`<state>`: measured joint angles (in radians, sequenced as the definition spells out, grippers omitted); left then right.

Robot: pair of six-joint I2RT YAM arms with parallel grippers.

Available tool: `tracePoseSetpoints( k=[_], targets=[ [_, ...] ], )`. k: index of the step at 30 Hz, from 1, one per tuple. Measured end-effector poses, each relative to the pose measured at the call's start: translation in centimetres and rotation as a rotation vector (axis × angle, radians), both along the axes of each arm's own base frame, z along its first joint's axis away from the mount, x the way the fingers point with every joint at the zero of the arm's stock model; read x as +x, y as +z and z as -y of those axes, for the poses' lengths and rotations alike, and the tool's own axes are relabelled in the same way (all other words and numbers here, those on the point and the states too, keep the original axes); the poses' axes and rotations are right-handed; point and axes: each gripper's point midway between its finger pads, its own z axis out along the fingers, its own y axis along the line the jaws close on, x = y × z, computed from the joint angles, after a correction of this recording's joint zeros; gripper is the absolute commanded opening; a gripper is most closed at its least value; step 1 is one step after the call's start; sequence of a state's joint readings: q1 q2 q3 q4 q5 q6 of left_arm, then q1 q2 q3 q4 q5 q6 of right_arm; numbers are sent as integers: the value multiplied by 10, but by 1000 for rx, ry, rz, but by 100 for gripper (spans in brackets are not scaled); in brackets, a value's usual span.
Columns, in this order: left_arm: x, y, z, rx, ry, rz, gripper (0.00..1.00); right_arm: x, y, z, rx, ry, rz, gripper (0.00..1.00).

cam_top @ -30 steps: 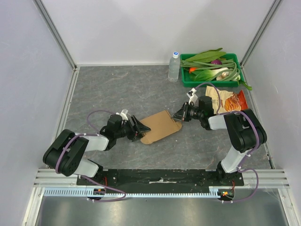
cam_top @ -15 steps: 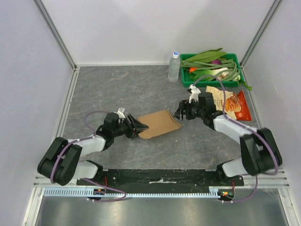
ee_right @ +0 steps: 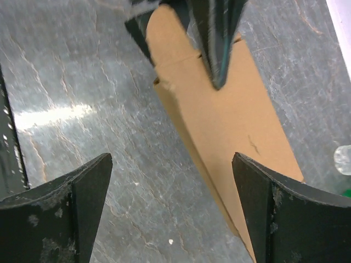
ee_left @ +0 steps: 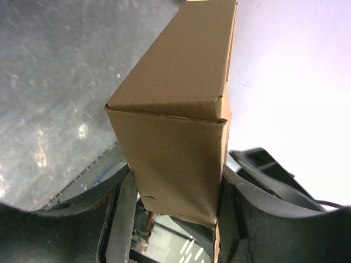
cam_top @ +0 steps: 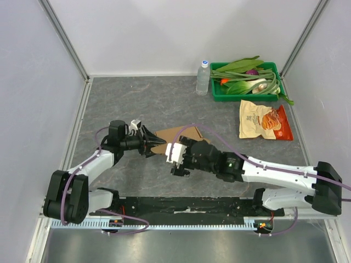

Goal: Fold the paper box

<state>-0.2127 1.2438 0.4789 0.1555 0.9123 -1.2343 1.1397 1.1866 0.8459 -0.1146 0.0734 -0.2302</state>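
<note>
My left pincer [ee_left: 175, 219] is clamped on one end of the plain brown cardboard carton [cam_top: 176, 134], which sits mid-way across the grey mottled surface [cam_top: 137, 104]. My right pincer [ee_right: 171, 183] hangs just beside it, spread wide and holding nothing. Driven in carelessly, it could strike the other pincer, crush the thin wall, or twist the carton loose.

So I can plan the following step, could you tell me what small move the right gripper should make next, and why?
Probably ease the open right gripper sideways over the paper box until it straddles that box. The left gripper is shut on one end, while the right one sits off its near edge.
</note>
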Motion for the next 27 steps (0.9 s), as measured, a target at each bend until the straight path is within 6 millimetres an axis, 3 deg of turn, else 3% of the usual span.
tracePoseSetpoints(
  k=[6, 12, 18, 24, 27],
  targets=[
    [-16, 16, -3, -54, -50, -12, 50, 1, -20, -3, -200, -30, 214, 98],
    [-34, 19, -3, -91, -90, -38, 52, 16, -17, 1, -295, -131, 438, 97],
    [-37, 21, -3, -106, -104, -47, 62, 22, -15, 5, -324, -182, 551, 71],
    [-41, 26, -5, -110, -113, -28, 92, 21, -18, 6, -330, -183, 570, 58],
    [-42, 24, -9, -86, -100, -8, 95, 21, -19, 7, -331, -184, 561, 55]
  ],
)
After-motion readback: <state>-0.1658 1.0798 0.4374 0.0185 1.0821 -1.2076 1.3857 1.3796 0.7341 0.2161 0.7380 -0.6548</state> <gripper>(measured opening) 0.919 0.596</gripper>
